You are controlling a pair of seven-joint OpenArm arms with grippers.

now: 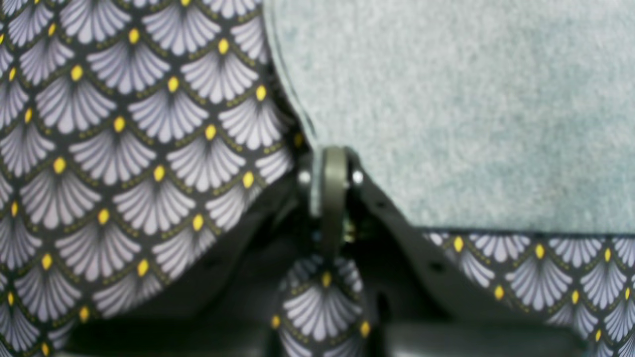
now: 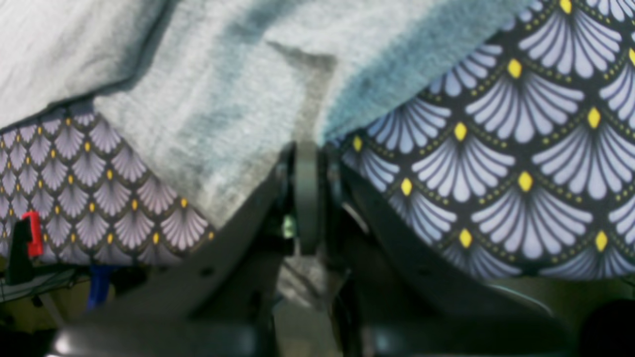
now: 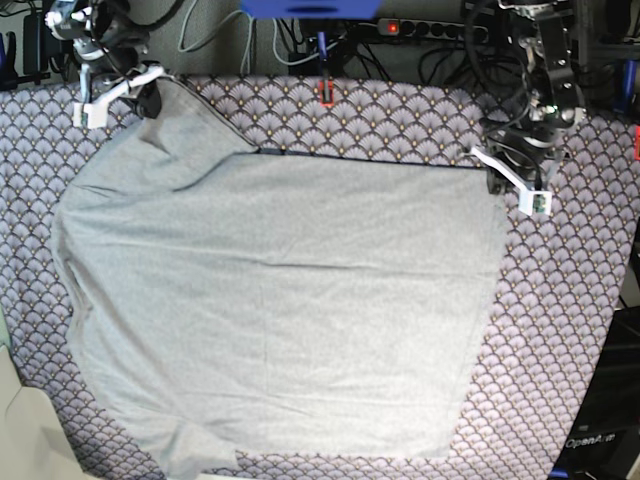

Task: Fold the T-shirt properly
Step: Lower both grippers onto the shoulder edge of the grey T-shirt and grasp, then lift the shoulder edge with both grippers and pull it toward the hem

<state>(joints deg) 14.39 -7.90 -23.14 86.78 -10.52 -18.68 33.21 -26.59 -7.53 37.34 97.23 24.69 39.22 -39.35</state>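
The light grey T-shirt [image 3: 280, 300] lies spread across the patterned cloth, with one part drawn up toward the far left corner. There my right gripper [image 3: 150, 95] is shut on its edge. The right wrist view shows the fingers pressed together [image 2: 307, 153] with grey fabric [image 2: 223, 99] pinched and lifted between them. At the shirt's far right corner my left gripper [image 3: 495, 170] is also shut. Its closed fingers [image 1: 333, 163] grip the corner of the flat grey cloth [image 1: 471, 109].
A purple-grey fan-scale cloth [image 3: 570, 330] covers the table under the shirt. Cables and a power strip [image 3: 420, 28] run along the back edge, with a red clip [image 3: 325, 92] at the back middle. The table's right edge [image 3: 628, 300] lies close to the left arm.
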